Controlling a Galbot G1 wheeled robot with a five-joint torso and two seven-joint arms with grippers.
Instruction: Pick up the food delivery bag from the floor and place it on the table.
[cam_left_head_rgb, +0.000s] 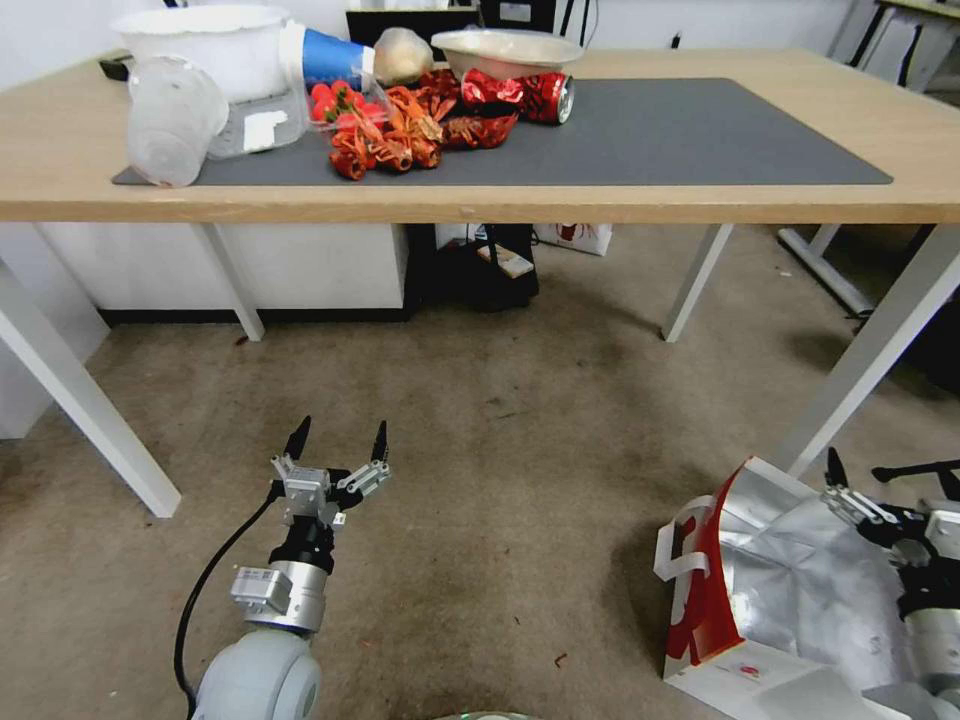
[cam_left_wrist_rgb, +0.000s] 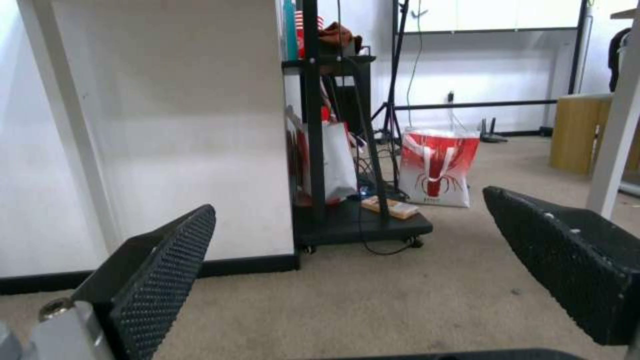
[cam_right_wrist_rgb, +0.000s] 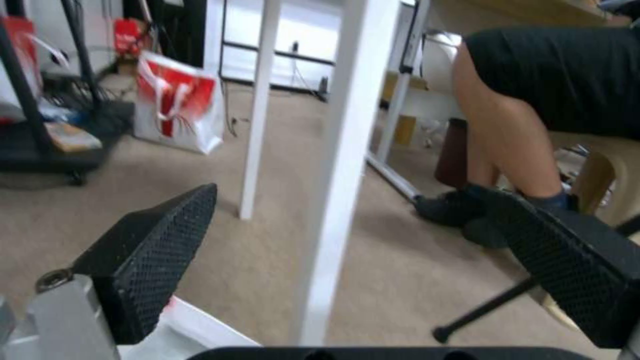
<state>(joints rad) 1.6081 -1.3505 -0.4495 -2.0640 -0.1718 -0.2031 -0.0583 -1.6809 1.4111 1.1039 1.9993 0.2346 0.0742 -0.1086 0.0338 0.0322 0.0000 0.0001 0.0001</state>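
**Bag on the carpet, right arm over its mouth**

Down at the lower right of the head view, the food delivery bag (cam_left_head_rgb: 745, 590) sits on the floor (cam_left_head_rgb: 520, 450), just beside one white leg of the table (cam_left_head_rgb: 700, 200). My right gripper (cam_left_head_rgb: 880, 478) hangs over the bag's open top with its fingers spread wide apart — nothing is between them, and the right wrist view shows carpet and the table leg through the gap, with a white edge of the bag low in the picture. My left gripper (cam_left_head_rgb: 338, 440) waits low over bare carpet well to the left, fingers likewise apart and empty.

As I judge it, the step in hand is getting a hold on the bag. I would aim for a strap handle (cam_left_head_rgb: 675, 550) or the firm upper rim rather than the loose lining, close fully before lifting, and raise it straight up so it clears the table edge — the leg stands close, so any sideways swing risks a snag. The bare stretch of the dark grey mat (cam_left_head_rgb: 700, 130) looks the best landing spot, away from the food clutter (cam_left_head_rgb: 400, 125) at the left end.

The bag is large and white, with a red side panel, white strap handles and a small round red logo near its base. Its mouth gapes, showing crinkled silver foil lining; it looks light and floppy, likely to sag when lifted.
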